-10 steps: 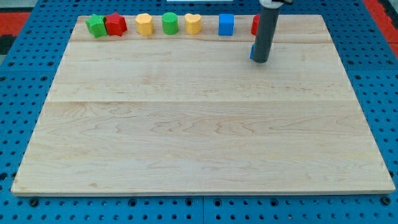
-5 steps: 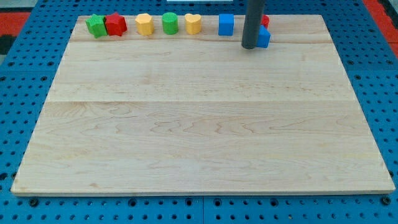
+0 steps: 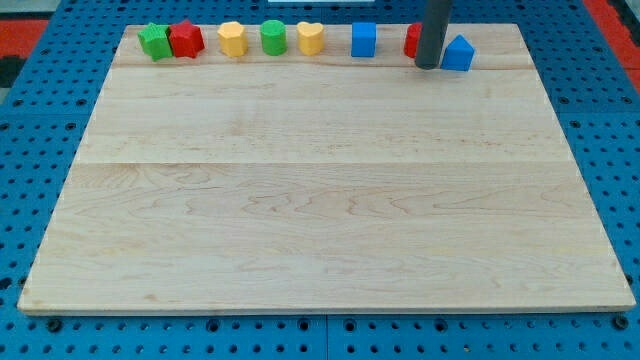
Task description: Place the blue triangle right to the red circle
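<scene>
Blue triangle (image 3: 458,54) sits right of red circle (image 3: 411,40) near the table (image 3: 320,200) top edge; withdraw your jawless tool, tip (image 3: 427,66), without nudging either

Green (image 3: 154,41), red star (image 3: 186,39), yellow (image 3: 232,39), green (image 3: 273,37), perhaps yellow heart (image 3: 311,38), blue cube (image 3: 363,40)

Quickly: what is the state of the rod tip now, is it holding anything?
My tip: no gripper, holds nothing; it stands between the red circle and the blue triangle.

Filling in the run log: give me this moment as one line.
tip: my tip between both blocks | blue triangle block right of partly hidden red circle block | stage: placement looks done
</scene>
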Available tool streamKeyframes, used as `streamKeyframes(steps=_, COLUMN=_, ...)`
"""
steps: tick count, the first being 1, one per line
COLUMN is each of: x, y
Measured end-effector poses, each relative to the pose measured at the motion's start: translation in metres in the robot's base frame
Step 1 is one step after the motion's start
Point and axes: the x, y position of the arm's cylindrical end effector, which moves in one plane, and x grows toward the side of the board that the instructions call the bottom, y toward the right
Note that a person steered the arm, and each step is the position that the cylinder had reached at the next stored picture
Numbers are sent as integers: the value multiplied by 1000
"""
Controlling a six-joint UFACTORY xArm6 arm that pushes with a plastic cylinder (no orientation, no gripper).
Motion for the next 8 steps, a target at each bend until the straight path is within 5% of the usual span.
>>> streamKeyframes(steps=8, x=-19, y=74)
